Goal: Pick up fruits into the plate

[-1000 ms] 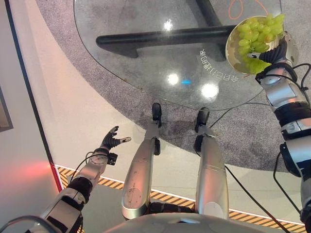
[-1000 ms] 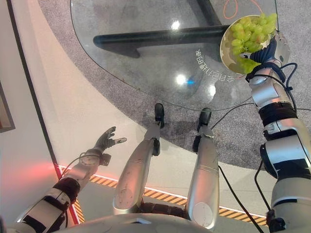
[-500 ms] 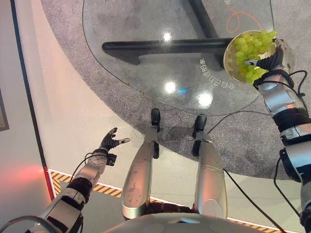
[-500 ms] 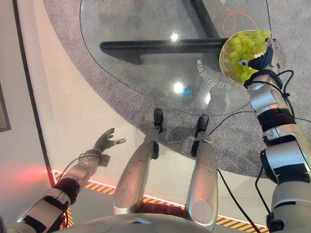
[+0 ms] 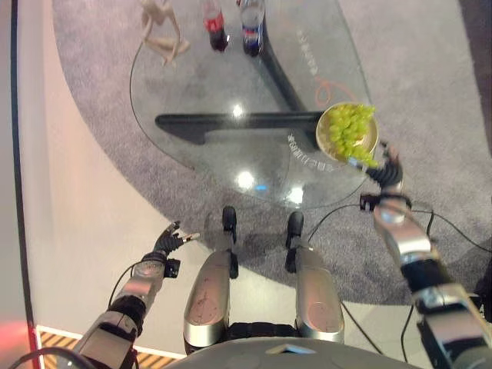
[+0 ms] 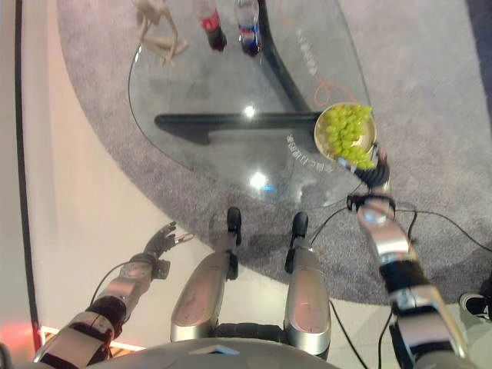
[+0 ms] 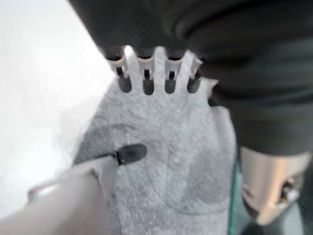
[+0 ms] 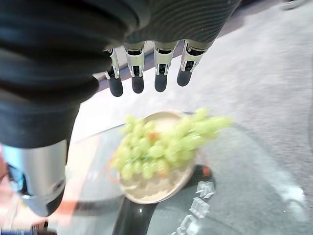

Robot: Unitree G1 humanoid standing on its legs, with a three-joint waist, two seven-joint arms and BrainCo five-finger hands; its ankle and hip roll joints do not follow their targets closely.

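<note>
Already the grapes [image 5: 350, 135] lie heaped in the plate [image 5: 326, 141] at the glass surface's [image 5: 200, 92] near edge, just ahead of the right hand [image 5: 387, 173], its fingers [image 8: 137, 78] straight and empty; the left hand [image 5: 167, 241] hangs open, well apart.

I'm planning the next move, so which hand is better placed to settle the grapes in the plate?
The right hand: it is open beside the plate of green grapes at the glass table's edge. The left hand is open high over the floor, away from the table.
</note>
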